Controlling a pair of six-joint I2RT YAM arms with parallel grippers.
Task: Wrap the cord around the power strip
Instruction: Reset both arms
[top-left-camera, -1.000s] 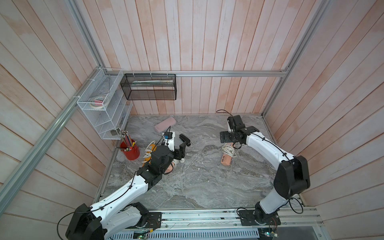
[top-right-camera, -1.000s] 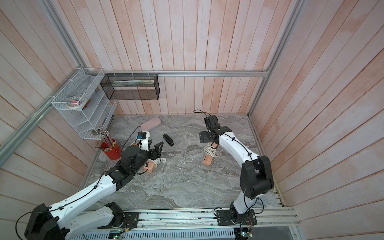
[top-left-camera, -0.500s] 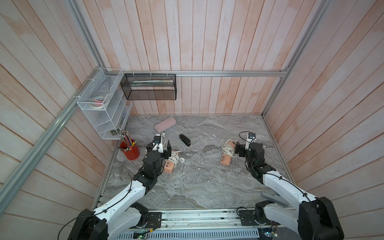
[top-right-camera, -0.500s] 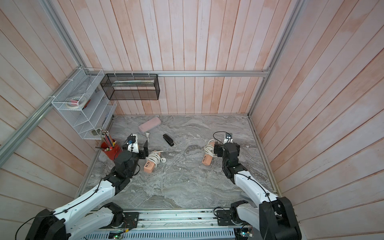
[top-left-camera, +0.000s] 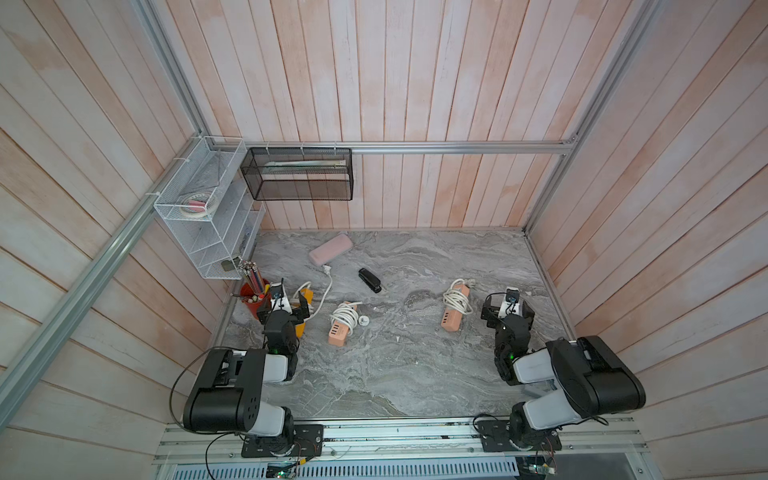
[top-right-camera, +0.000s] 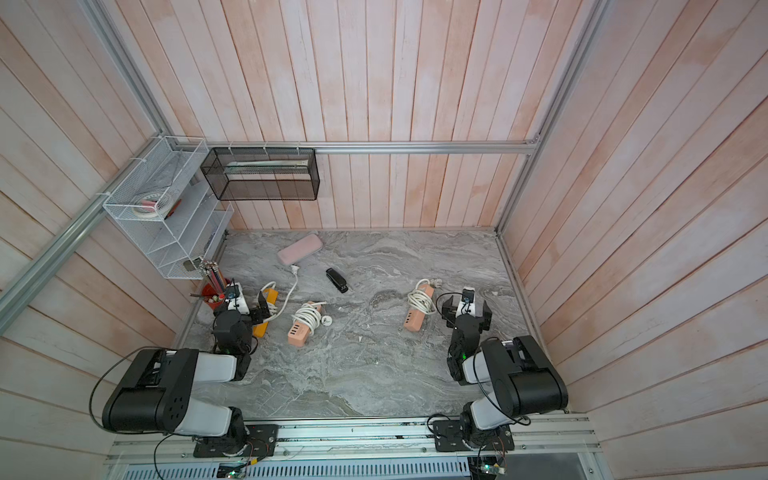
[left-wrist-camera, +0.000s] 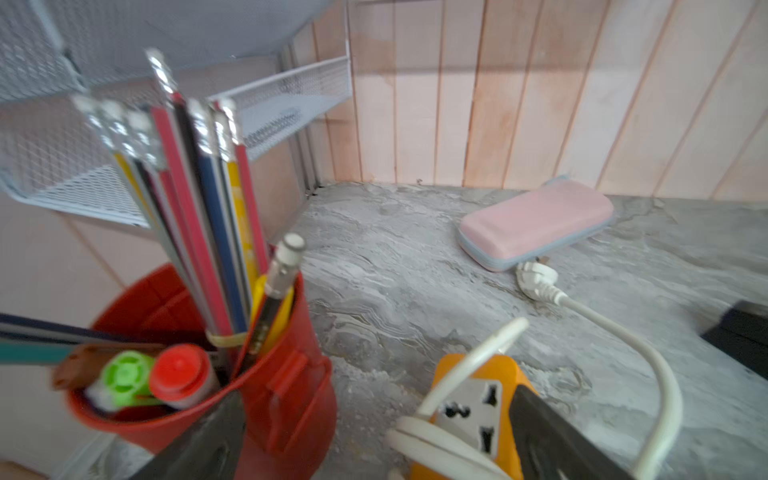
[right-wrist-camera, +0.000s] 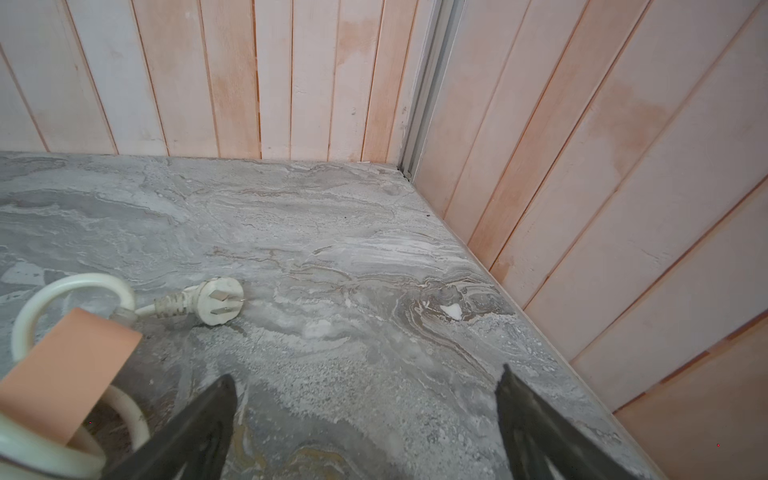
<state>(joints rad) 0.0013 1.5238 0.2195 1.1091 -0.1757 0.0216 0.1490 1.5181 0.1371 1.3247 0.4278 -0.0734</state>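
Got three power strips down on the marble counter, so using the black stapler as the reference point. Starting with the yellow power strip: lies left of the stapler and closer to the robot, tucked right beside the red cup stuffed with pencils. Only shows a couple of loops of its white cord around the body. Trails the rest off in a long curve back toward the stapler's left side, ending in the plug flat on the counter, just beside the pink case parked behind and left of the stapler. No telling about actual contact between the two.

Seeing the left gripper low at that yellow strip, jaws spread wide and pinching nothing. Puts one finger by the cup and the other over the strip's edge in the wrist view; can't say whether touching.

Also got a pink power strip slightly left of the stapler and nearer the robot, already bundled in white loops, with its plug lying just beside it. Same story for a second pink power strip right of the stapler and nearer the robot: wrapped up, plug sticking out past the far end.

Finding the right gripper further right of the stapler than that second strip, over plain counter, jaws spread wide with nothing between them.
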